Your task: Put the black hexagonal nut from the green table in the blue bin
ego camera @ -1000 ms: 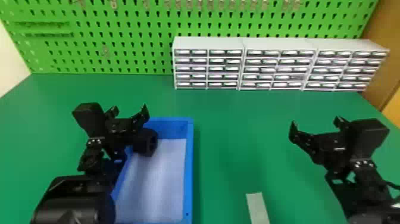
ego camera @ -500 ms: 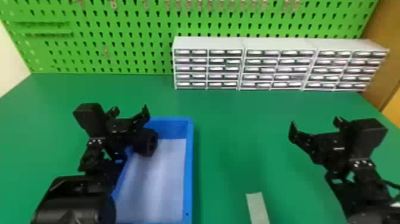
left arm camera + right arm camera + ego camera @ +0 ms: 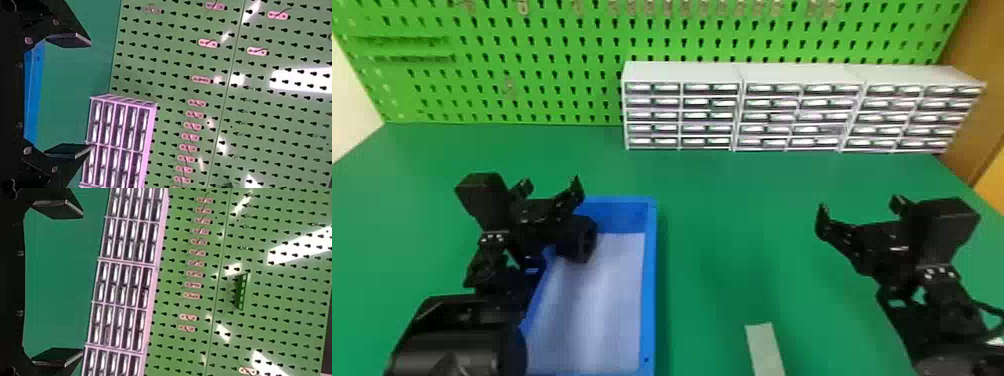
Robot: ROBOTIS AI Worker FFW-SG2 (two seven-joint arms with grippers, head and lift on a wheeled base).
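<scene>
Pale strip: one, flat on the green worktop, near edge, between bin and right gripper. Bin: blue, rectangular, pale floor, standing left of the strip. Nut: black, hexagonal, in the bin's far left corner, partly hidden by the left gripper; contact between them cannot be told. Left gripper: above the bin's far left part, jaws wide apart, nothing between them. Right gripper: parked over the worktop's right side, well apart from the bin; jaws wide apart, empty. Drawers: three white units of small drawers, side by side along the worktop's far edge, centre to right. Pegboard: bright green, upright behind the drawers, hooks fixed in rows.
</scene>
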